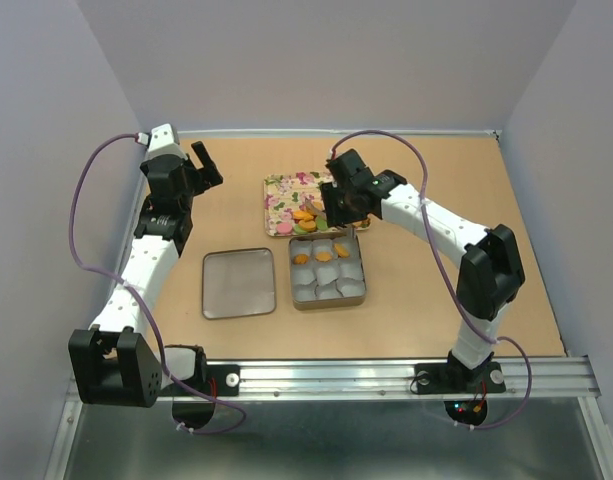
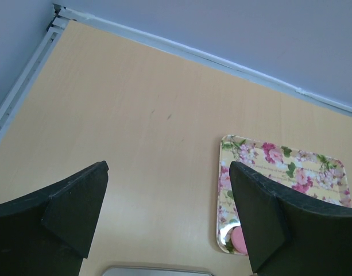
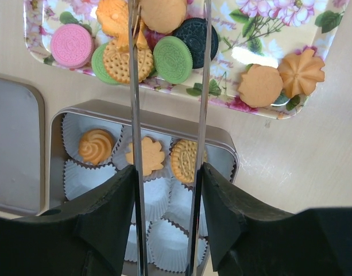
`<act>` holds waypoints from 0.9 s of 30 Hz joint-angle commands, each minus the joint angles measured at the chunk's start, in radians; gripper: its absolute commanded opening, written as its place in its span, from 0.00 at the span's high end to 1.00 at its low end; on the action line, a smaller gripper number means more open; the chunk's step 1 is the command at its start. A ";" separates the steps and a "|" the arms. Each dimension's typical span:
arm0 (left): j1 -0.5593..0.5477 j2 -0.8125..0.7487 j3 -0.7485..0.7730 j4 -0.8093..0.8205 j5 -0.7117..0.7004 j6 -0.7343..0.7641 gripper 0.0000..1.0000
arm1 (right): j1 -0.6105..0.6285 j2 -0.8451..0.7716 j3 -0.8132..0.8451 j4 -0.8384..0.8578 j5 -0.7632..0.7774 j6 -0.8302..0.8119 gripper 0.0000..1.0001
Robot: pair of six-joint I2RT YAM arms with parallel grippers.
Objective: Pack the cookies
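Both arms are bolted at the near edge of the table (image 1: pixel 436 300), closer to me than the tin (image 1: pixel 331 302). The right arm rises from its base to the right of the tin and bends at a high elbow. From there it reaches leftward, with its wrist tipped down over the tin's far edge. The right gripper (image 3: pixel 167 172) is clamped on a pair of metal tongs (image 3: pixel 134 86), one finger pressing each blade from outside. The blades stand apart and run out over the tin's far row toward the tray beyond. Their tips leave the top of the wrist view, so I cannot tell whether they pinch anything.

The tin sits open, and its lid (image 1: pixel 239 283) lies flat just to its left. White paper cups (image 3: pixel 164 241) line the tin. Three orange cookies (image 3: pixel 144 155) sit in the row farthest from me, one to a cup.

Just beyond the tin, the floral tray (image 1: pixel 284 192) carries the other cookies. Orange, green, pink and one dark one are heaped together, and two orange ones lie apart to the right.

Farther off and left of the tin, past the lid, the left arm stretches away from its base and folds at the wrist. The left gripper (image 2: pixel 167 167) hangs above bare table with its jaws spread wide and nothing between them, pointing toward the table's far edge, left of the tray.
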 commanded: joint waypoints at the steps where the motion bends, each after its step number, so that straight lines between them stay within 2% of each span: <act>1: 0.000 -0.026 0.004 0.049 -0.006 0.011 0.02 | 0.006 0.025 0.060 0.017 -0.011 -0.007 0.48; 9: -0.001 -0.037 -0.005 0.046 -0.007 0.008 0.02 | 0.005 0.034 0.080 0.015 -0.004 -0.007 0.55; 27: -0.001 -0.049 -0.013 0.047 -0.015 0.006 0.02 | 0.005 -0.056 0.195 -0.100 0.075 -0.030 0.56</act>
